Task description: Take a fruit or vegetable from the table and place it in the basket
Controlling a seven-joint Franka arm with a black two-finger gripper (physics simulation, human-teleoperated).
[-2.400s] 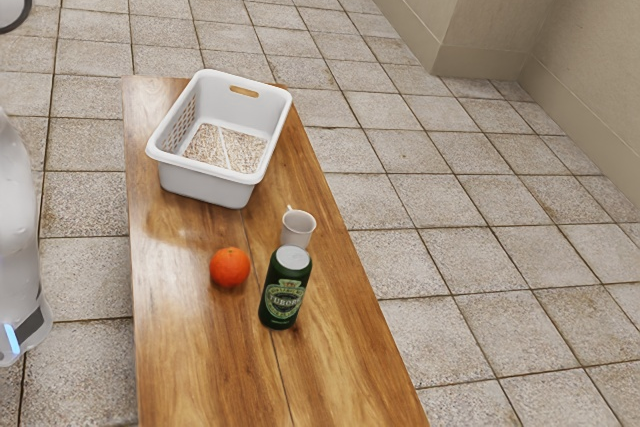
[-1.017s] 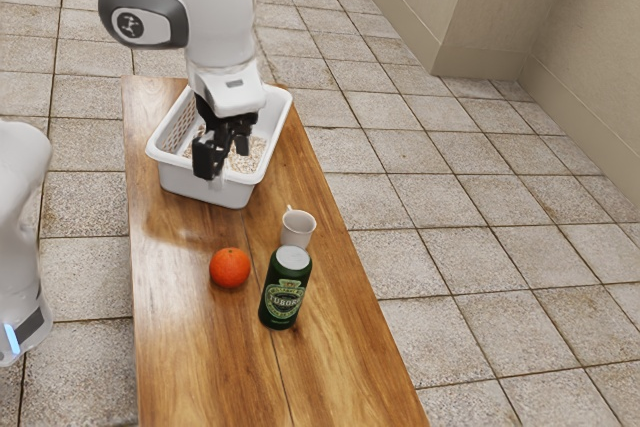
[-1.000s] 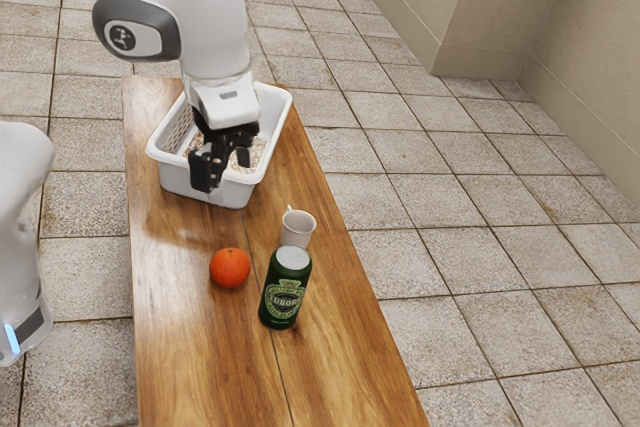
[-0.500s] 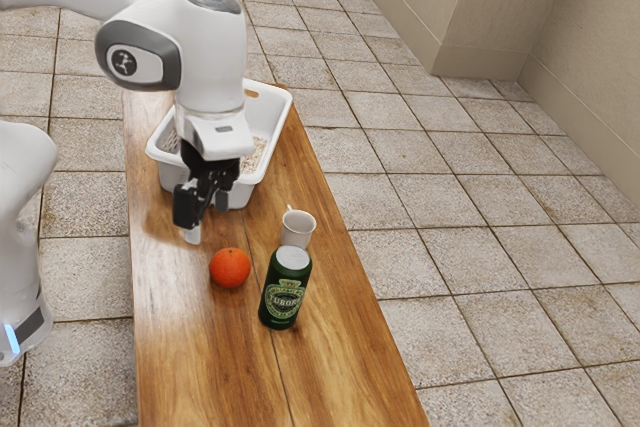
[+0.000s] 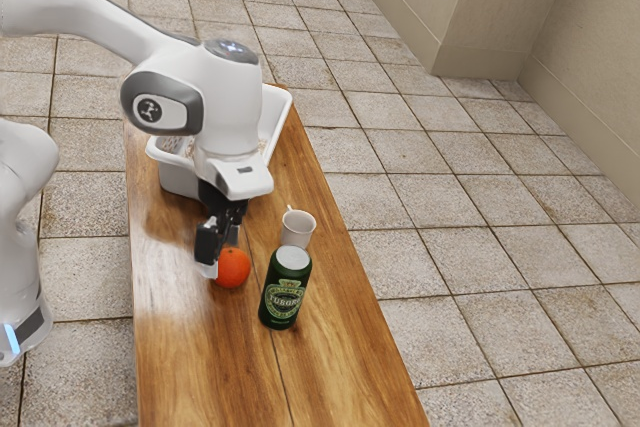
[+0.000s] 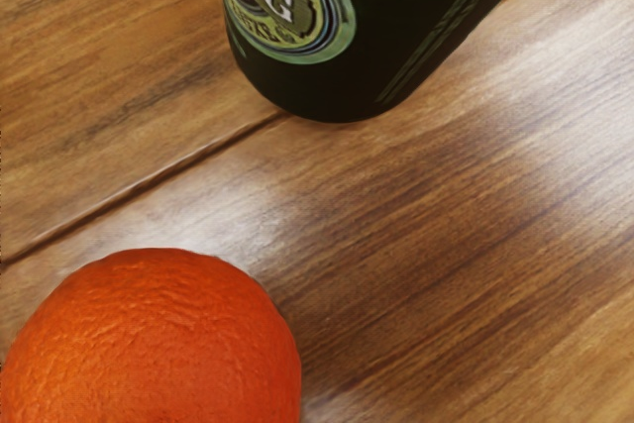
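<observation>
While the black gripper is low over the wooden table, its two fingers stand apart from each other, released, without a grasp on anything; the orange lies on the table, directly at the fingertips, and one finger is on its side toward the exterior view's left; whether this finger touches the peel, I cannot tell. In the wrist view the orange is very near to the hand; the green beer can stands upright on the table, near the orange but apart from it, toward the exterior view's right; the white cup stands just beside the can; the white basket is on the table too, partly hidden behind the arm, and the orange is outside of it.
</observation>
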